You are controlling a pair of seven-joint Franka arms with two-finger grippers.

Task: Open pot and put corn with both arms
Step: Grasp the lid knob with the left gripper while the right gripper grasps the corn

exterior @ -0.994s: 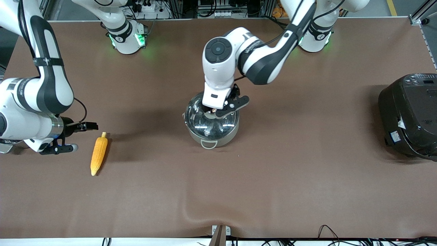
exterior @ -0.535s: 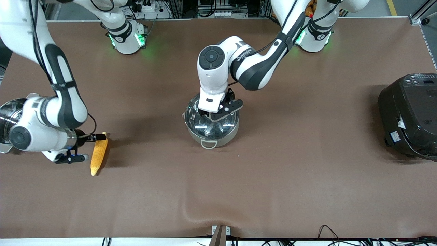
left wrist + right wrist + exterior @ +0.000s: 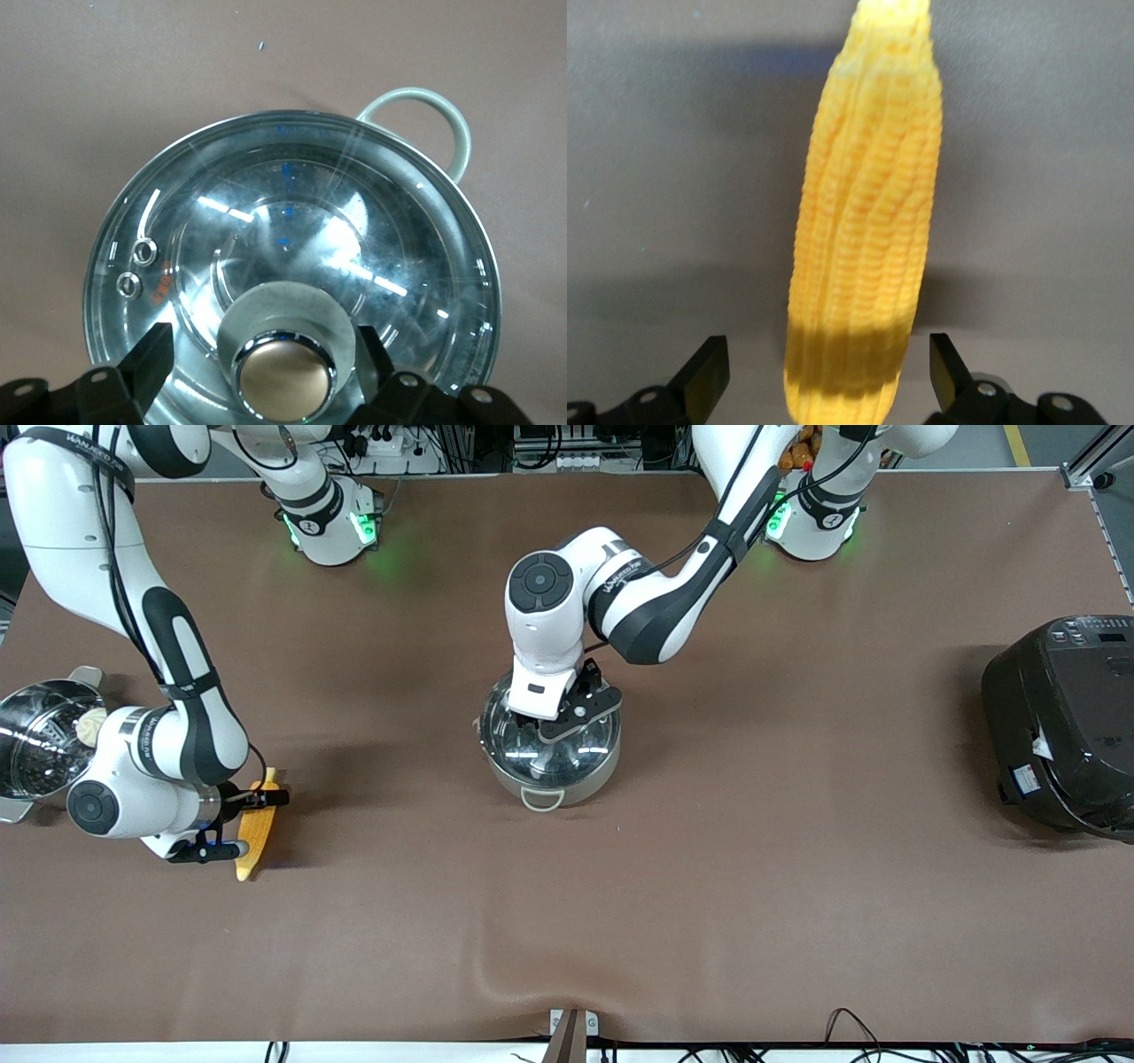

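Front view, nearest first: the corn (image 3: 256,834) lies on the brown table (image 3: 709,886) toward the right arm's end, its tip pointing to about 7 o'clock and its pale stub to about 1 o'clock. The right gripper (image 3: 237,825) is down over the cob, one black finger across the thick end and the other near the tapered half. In the right wrist view the corn (image 3: 866,221) runs lengthwise between the two fingertips (image 3: 709,367), which stand apart with bare table between each of them and the cob; nothing is clamped.

Slightly farther from the camera, at the middle of the table, stands the pot (image 3: 549,746) with its glass lid (image 3: 547,731) on it and a grey loop handle at 6 o'clock. The left gripper (image 3: 555,722) is low over the lid. In the left wrist view the brass-coloured knob (image 3: 285,370) sits between the spread fingers (image 3: 152,356), which seem not to touch it, though the picture's edge cuts them off. The pot (image 3: 292,266) is closed.

At the table's edge toward the right arm's end is a steel steamer pot (image 3: 35,735) holding a white bun (image 3: 89,726). A black rice cooker (image 3: 1063,722) sits at the left arm's end.
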